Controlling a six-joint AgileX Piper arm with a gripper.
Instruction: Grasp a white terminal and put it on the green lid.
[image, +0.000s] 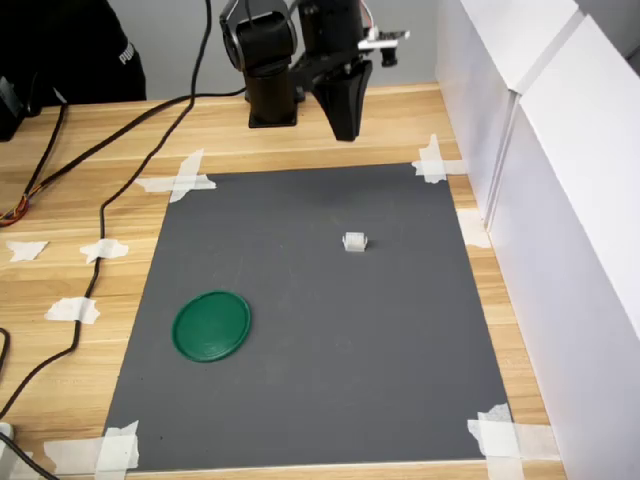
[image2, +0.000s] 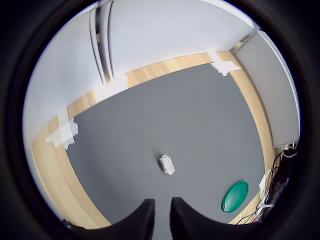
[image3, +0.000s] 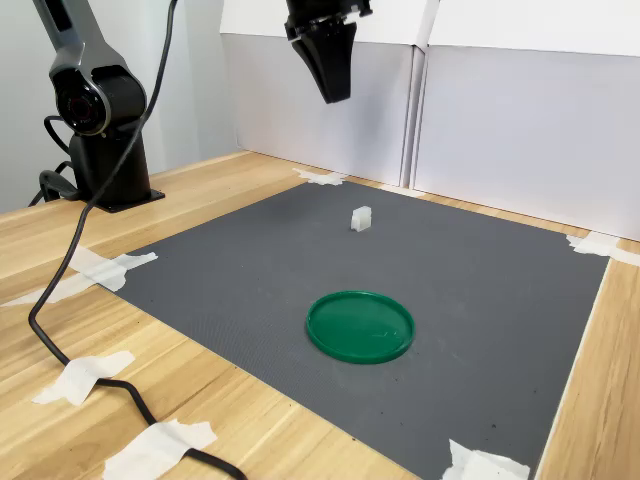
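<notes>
A tiny white terminal (image: 354, 241) (image3: 361, 218) lies on the grey mat, also seen in the wrist view (image2: 167, 164). The dark-green lid (image: 211, 325) (image3: 360, 326) (image2: 235, 196) lies flat on the mat, well apart from the terminal, nearer the first exterior view's lower left. My gripper (image: 347, 128) (image3: 333, 95) (image2: 162, 220) hangs high in the air, pointing down, behind the terminal above the mat's far edge. Its black fingers stand almost together with nothing between them.
The grey mat (image: 300, 400) is taped to a wooden table. White panels (image: 560, 200) wall off the first exterior view's right. The arm's base (image: 270, 100) stands behind the mat. A black cable (image: 100, 220) runs along the mat's left side. A person in black (image: 70, 50) is at the table's far left.
</notes>
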